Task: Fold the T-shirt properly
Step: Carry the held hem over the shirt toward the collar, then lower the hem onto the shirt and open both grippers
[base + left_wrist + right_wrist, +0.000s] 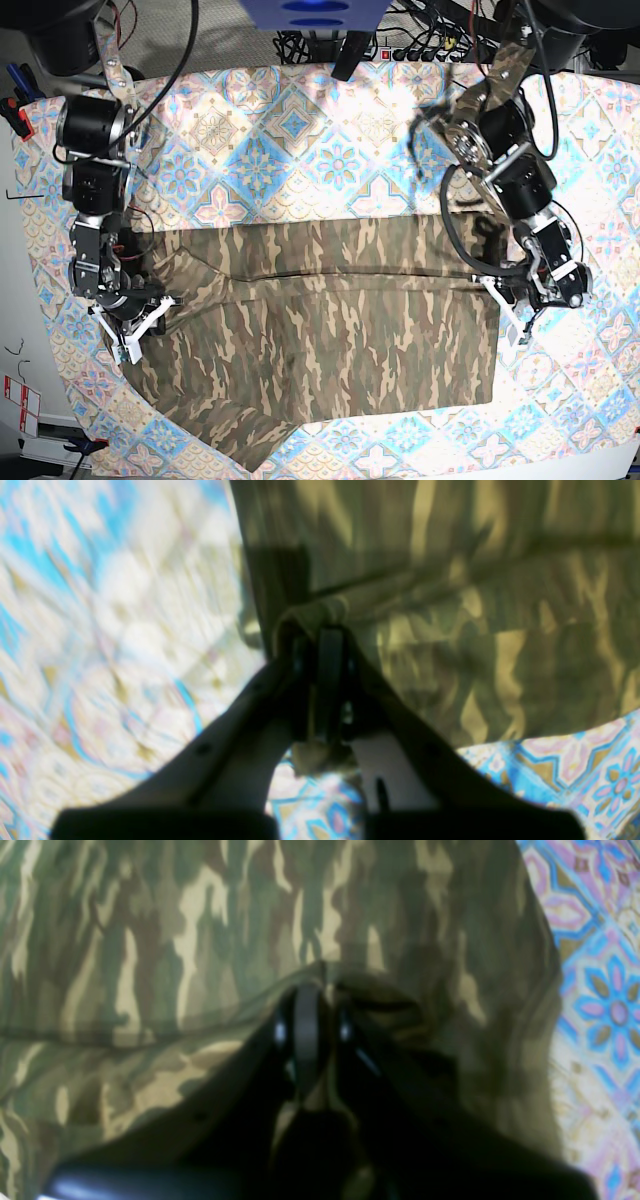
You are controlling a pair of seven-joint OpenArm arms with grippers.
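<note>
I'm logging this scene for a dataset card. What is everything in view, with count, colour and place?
T-shirt: one, camouflage in olive, brown and tan, spread across the middle of the table, partly folded.
Patterned cloth: one, blue, pink and cream tiles, covering the table under the shirt.
Cables: several, dark, at the table's far edge.
Left gripper: one, black, shut on the T-shirt's edge, on the base view's right.
Right gripper: one, black, shut on the T-shirt's edge, on the base view's left.

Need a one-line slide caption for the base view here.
Both claws, left and right, pinch opposite edges of the camouflage T-shirt spread on the tile-patterned cloth.
</note>
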